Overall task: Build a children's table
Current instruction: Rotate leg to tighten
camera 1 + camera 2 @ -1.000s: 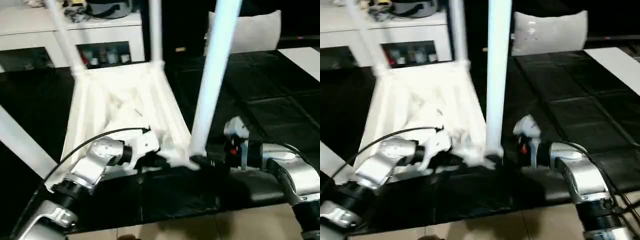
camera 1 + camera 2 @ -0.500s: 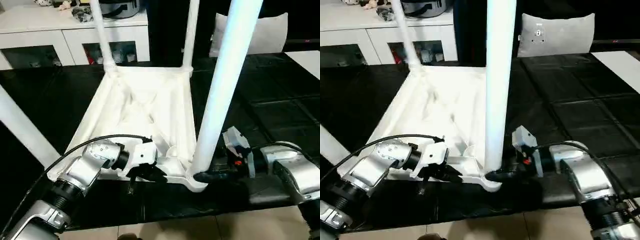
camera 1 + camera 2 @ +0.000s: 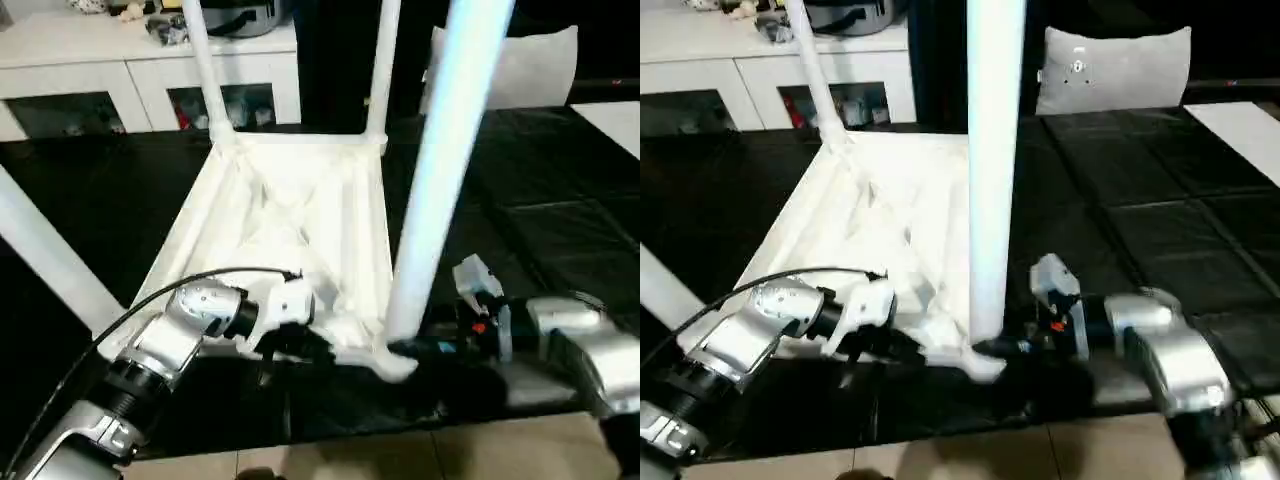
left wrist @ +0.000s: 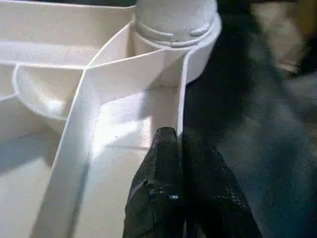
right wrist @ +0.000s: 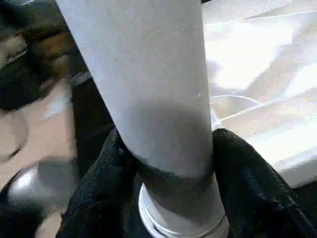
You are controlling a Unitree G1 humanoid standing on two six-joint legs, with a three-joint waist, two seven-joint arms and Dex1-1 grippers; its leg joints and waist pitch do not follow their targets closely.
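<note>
1. The children's table (image 3: 290, 215) lies upside down on the black mat (image 3: 560, 210), with its ribbed underside facing up. Legs stand in its two far corner sockets, another leg (image 3: 45, 255) leans out at the left edge, and the near leg (image 3: 440, 170) rises from the near right corner socket (image 4: 176, 22).
2. The largest risk is judged to be at that near leg. If it is not fully seated, the tall shaft could tilt in its socket and jam or pop out.
3. The right gripper (image 5: 168, 163) has a black finger on each side of the leg's base, closed around it. A slip here would let the leg lean.
4. The left gripper (image 4: 176, 163) has its fingers pressed together on the thin rim wall just beside the socket. If that pinch slides off, the top could skid on the mat while the leg is worked.
5. Beyond the mat stand a white cabinet (image 3: 150, 80) with glass doors and a grey cushion (image 3: 1110, 65). Pale floor (image 3: 420, 455) shows at the near edge.
</note>
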